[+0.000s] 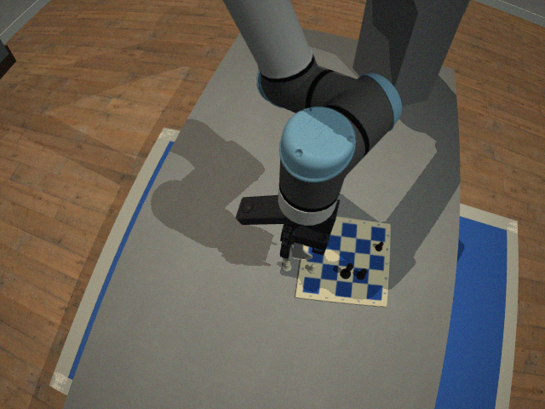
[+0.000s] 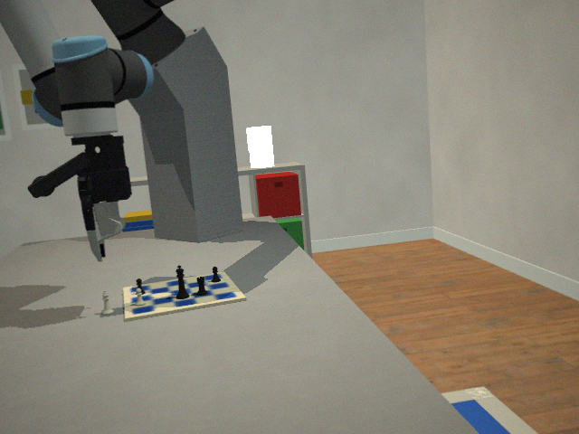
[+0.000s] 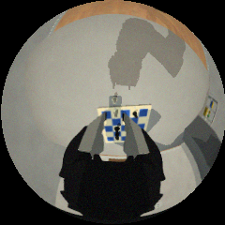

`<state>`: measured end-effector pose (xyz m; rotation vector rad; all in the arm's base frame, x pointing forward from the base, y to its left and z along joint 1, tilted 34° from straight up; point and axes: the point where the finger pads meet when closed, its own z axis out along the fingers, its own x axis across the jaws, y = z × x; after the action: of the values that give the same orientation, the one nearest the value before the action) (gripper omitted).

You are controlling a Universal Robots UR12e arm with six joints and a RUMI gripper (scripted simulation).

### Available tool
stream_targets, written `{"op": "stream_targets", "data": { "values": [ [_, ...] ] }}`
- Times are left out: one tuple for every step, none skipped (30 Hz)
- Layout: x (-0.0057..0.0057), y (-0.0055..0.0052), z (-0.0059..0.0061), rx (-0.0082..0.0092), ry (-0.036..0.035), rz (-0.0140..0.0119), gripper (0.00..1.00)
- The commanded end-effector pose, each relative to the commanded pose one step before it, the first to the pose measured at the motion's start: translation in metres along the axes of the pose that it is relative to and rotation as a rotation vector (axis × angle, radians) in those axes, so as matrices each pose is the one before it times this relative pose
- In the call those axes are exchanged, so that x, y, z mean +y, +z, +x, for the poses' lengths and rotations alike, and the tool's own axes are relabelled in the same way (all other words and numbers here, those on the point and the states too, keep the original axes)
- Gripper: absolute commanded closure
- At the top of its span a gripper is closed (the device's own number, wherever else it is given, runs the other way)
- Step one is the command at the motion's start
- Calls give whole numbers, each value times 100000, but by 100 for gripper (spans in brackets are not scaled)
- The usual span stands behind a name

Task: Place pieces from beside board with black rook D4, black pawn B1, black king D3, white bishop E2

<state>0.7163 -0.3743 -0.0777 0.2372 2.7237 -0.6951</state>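
Note:
The white bishop [image 1: 286,265] [image 2: 106,304] [image 3: 115,99] stands upright on the table beside the board [image 1: 302,294] [image 2: 185,310], off its column-1 edge. The black king [image 1: 345,273] [image 2: 181,285] stands on D3 and the black rook [image 1: 360,273] [image 2: 201,287] on D4. The black pawn [image 2: 139,285] [image 3: 135,113] stands on B1, hidden by the arm in the top view. Square E2 [image 1: 328,286] is bare. My gripper [image 2: 99,256] [image 3: 114,112] is partly open and empty, well above the table near the bishop and the column-1 side.
A white pawn [image 1: 311,267] [image 2: 138,297] stands on D1, close to the bishop. Another black pawn [image 1: 379,246] [image 2: 214,274] stands on B5. The robot's pedestal [image 2: 210,163] rises behind the board.

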Motion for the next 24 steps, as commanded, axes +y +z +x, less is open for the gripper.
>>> {"op": "stream_targets", "data": {
  "values": [
    [-6,-53,-48,-94,0,18,78],
    [0,0,0,0,0,0,78],
    [0,0,0,0,0,0,78],
    [0,0,0,0,0,0,78],
    [0,0,0,0,0,0,78],
    [0,0,0,0,0,0,78],
    [0,0,0,0,0,0,78],
    [0,0,0,0,0,0,78],
    [0,0,0,0,0,0,78],
    [0,0,0,0,0,0,78],
    [0,0,0,0,0,0,78],
    [0,0,0,0,0,0,78],
    [0,2,0,0,0,0,78],
    [0,4,0,0,0,0,78],
    [0,8,0,0,0,0,78],
    [0,12,0,0,0,0,78],
    [0,18,0,0,0,0,78],
    [0,24,0,1,0,-1,78],
    [0,31,0,1,0,-1,78],
    [0,38,0,1,0,-1,78],
    [0,46,0,1,0,-1,78],
    [0,54,0,1,1,-1,78],
    [0,62,0,1,1,-1,78],
    [0,70,0,1,1,-2,78]
  ]
}}
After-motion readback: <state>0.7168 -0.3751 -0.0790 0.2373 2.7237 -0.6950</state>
